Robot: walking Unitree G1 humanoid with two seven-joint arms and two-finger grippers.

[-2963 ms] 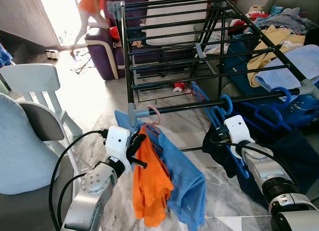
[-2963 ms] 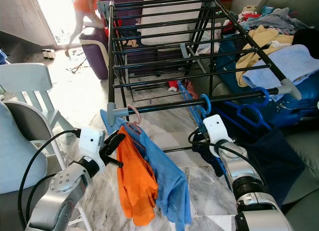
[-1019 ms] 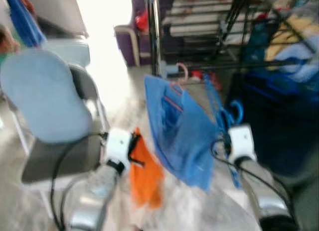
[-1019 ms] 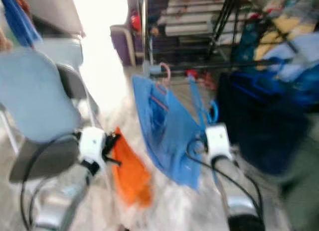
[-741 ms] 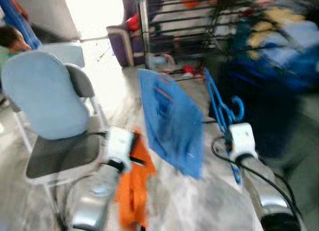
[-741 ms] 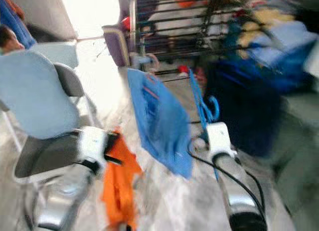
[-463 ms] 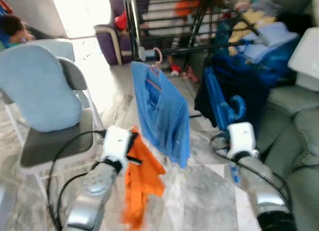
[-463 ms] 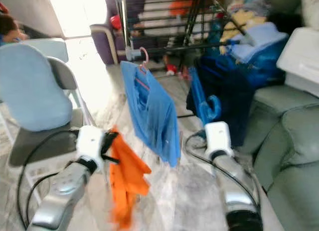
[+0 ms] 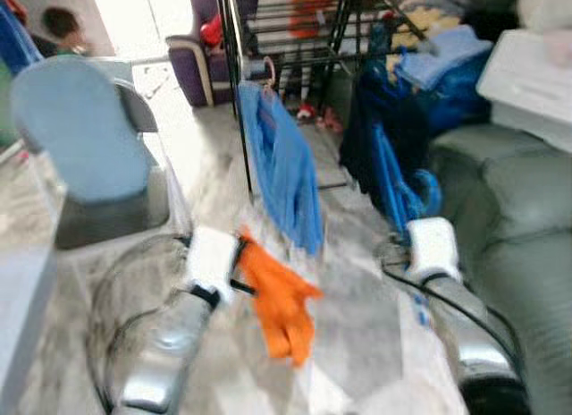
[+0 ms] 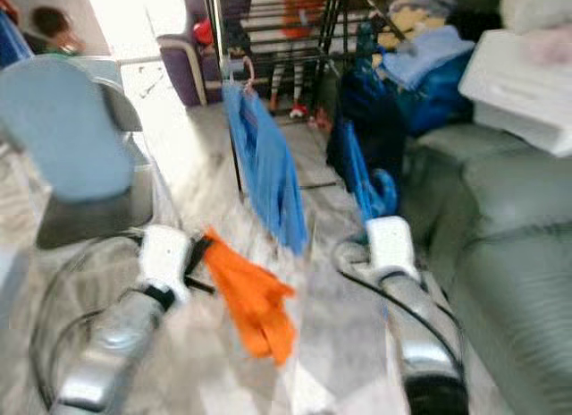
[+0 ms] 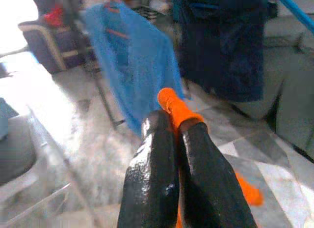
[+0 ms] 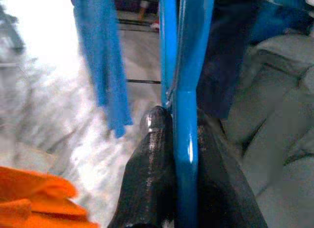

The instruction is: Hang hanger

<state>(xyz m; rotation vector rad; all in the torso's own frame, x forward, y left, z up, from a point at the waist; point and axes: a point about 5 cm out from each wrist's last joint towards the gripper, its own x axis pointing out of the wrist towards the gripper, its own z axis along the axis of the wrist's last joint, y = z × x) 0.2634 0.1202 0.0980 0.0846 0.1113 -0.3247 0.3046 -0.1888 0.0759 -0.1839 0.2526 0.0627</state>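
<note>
My left gripper (image 9: 239, 276) is shut on an orange garment (image 9: 281, 309), which trails out to the right over the marble floor; in the left wrist view the orange cloth (image 11: 174, 108) sticks out past the closed fingers (image 11: 157, 159). My right gripper (image 12: 179, 121) is shut on a blue hanger (image 12: 187, 66); the hanger (image 9: 399, 190) rises ahead of the right wrist. Further ahead, a blue shirt (image 9: 286, 165) hangs on a pink hanger from the black drying rack (image 9: 268, 21). The picture is blurred.
A light blue chair (image 9: 80, 138) stands at the left. A grey-green sofa (image 9: 523, 218) runs along the right, with a white box (image 9: 536, 75) on it. Dark blue cloth and piled laundry (image 9: 429, 62) lie right of the rack. A person (image 9: 61, 26) is at far left.
The whole picture has shifted: the camera has drawn back, so the rack and blue shirt look farther off. The orange garment has swung out to the right. Both grippers keep their hold.
</note>
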